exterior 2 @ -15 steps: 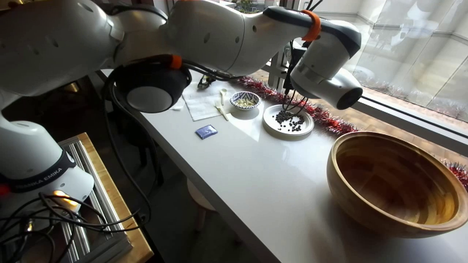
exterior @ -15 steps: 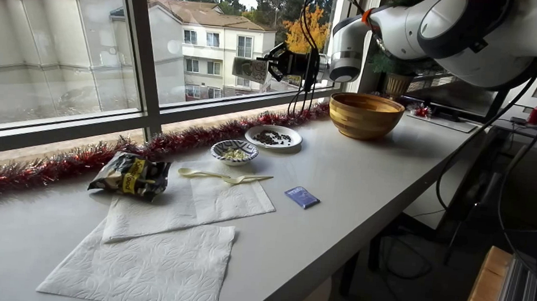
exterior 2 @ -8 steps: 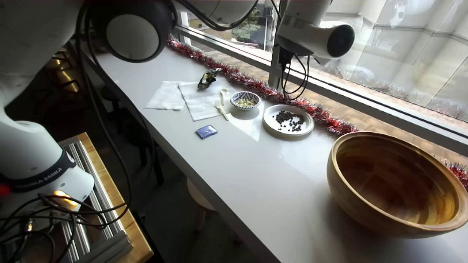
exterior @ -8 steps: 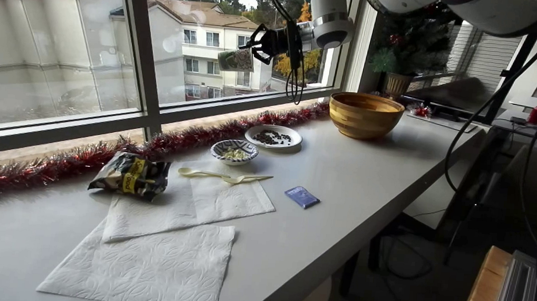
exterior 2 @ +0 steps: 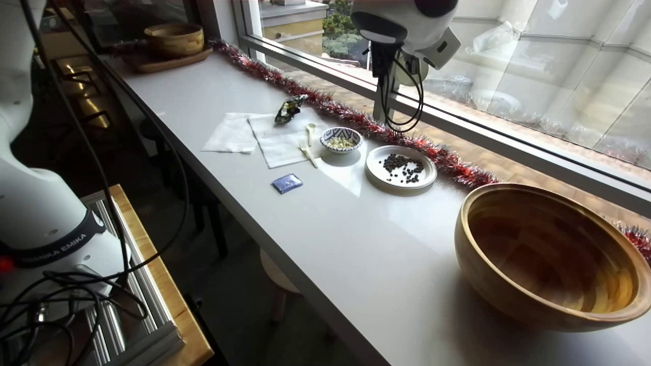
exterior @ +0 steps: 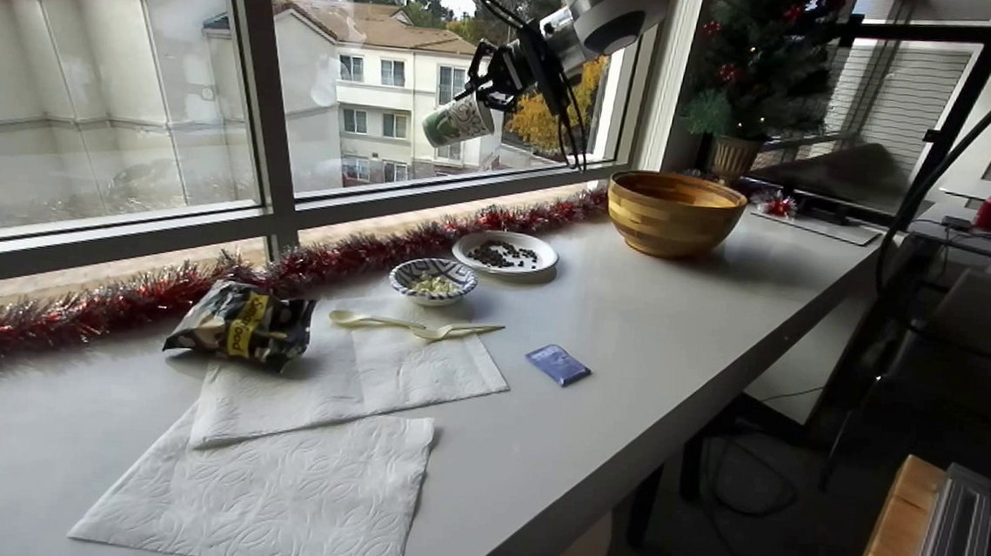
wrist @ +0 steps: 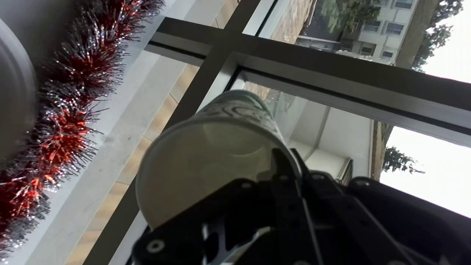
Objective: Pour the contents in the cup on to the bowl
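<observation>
The end effector (wrist: 288,158) grips the rim of the patterned cup (exterior: 461,121), one finger inside and one outside in the wrist view. In an exterior view the cup hangs in the air in front of the window (exterior: 262,78), tilted, its base low and to the left. There the wooden bowl (exterior: 669,225) stands well apart to the right, farther along the worktop (exterior: 675,325); a white plate (exterior: 547,251) with small dark pieces (exterior: 497,254) lies nearer, to its left.

Office or lab, unclear which: robot arm (exterior 2: 46,213), long white counter (exterior 2: 356,244) along a window (exterior: 262,78), tinsel (exterior: 349,252), decorated tree (exterior: 758,74).
</observation>
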Controlling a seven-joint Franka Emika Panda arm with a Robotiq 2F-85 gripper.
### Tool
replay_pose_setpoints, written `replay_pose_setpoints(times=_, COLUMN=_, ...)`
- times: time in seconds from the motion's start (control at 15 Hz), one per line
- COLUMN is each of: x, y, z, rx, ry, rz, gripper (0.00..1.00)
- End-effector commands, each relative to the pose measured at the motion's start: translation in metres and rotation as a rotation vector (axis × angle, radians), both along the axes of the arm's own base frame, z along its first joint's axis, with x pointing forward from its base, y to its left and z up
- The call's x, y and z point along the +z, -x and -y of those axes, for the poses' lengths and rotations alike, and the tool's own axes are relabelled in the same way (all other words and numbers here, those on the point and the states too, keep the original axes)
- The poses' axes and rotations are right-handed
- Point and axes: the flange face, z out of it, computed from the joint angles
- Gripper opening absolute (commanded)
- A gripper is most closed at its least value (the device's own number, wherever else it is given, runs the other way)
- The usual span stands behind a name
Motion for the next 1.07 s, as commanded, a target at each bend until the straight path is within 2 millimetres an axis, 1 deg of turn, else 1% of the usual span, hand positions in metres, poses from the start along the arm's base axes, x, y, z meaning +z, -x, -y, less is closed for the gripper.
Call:
replay_pose_setpoints(times=0.0, x=0.017, y=0.044, z=0.001, rx=-0.096, ry=0.145, rz=-0.064, gripper=0.01)
replay_pose_setpoints(times=0.2, x=0.012, y=0.06, z=0.007, rx=-0.183, ry=0.279, rz=-0.082, gripper=0.01)
replay_pose_setpoints(times=0.27, x=0.003, y=0.062, z=0.008, rx=-0.213, ry=0.102, rz=-0.114, gripper=0.01)
replay_pose_setpoints(times=0.47, x=-0.023, y=0.07, z=0.015, rx=-0.326, ry=0.029, rz=-0.185, gripper=0.01)
replay_pose_setpoints(times=0.53, x=-0.03, y=0.072, z=0.014, rx=-0.132, ry=0.013, rz=-0.194, gripper=0.01)
replay_pose_setpoints(times=0.67, x=-0.045, y=0.078, z=0.017, rx=-0.053, ry=-0.036, rz=-0.246, gripper=0.01)
replay_pose_setpoints(times=0.8, x=-0.049, y=0.087, z=0.024, rx=0.045, ry=-0.098, rz=-0.295, gripper=0.01)
replay_pose_setpoints(times=0.87, x=-0.051, y=0.086, z=0.033, rx=-0.127, ry=-0.164, rz=-0.314, gripper=0.01)
replay_pose_setpoints(times=0.93, x=-0.051, y=0.081, z=0.027, rx=-0.047, ry=-0.101, rz=-0.286, gripper=0.03)
replay_pose_setpoints(times=1.0, x=-0.051, y=0.083, z=0.035, rx=-0.079, ry=-0.12, rz=-0.299, gripper=0.03)
